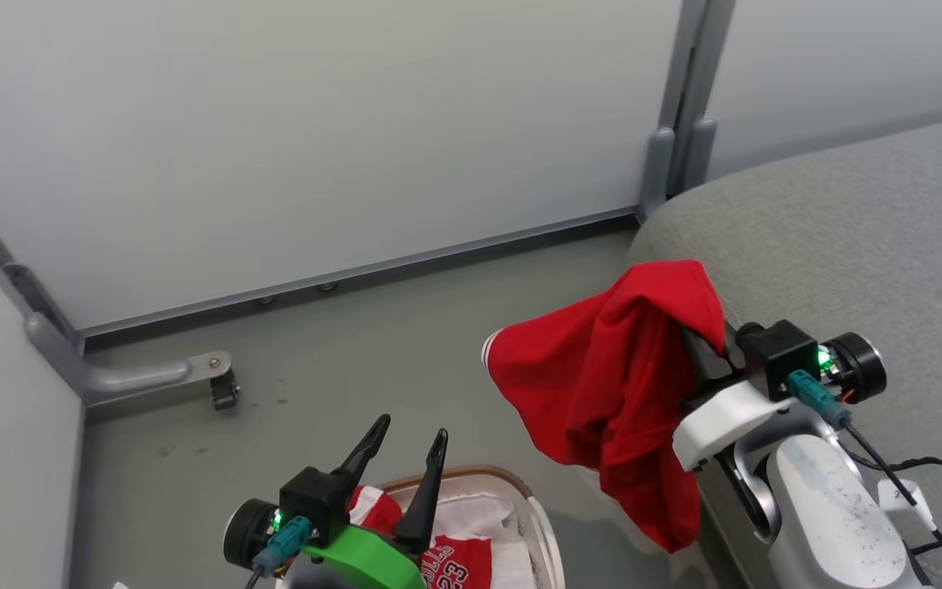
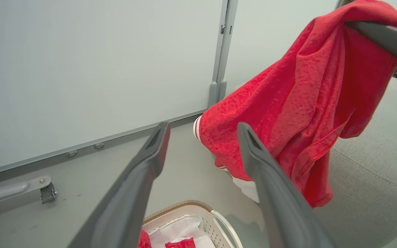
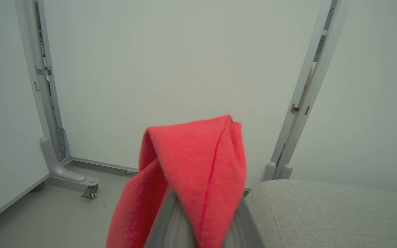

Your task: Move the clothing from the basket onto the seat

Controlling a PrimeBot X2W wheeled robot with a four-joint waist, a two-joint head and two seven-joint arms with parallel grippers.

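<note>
Beside the corner of the seat (image 1: 847, 229), a red garment (image 1: 602, 376) is held clamped in the right gripper (image 1: 704, 352), with that seat to its right. The left gripper (image 1: 411, 427) is spread over the basket (image 1: 512, 483), where the jersey (image 1: 459, 564) lies.

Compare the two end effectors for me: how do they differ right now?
The left end effector is open and empty; the right end effector is shut on a red garment. The left end effector hangs above the basket; the right end effector is raised by the seat edge. Both have two long dark fingers.
</note>
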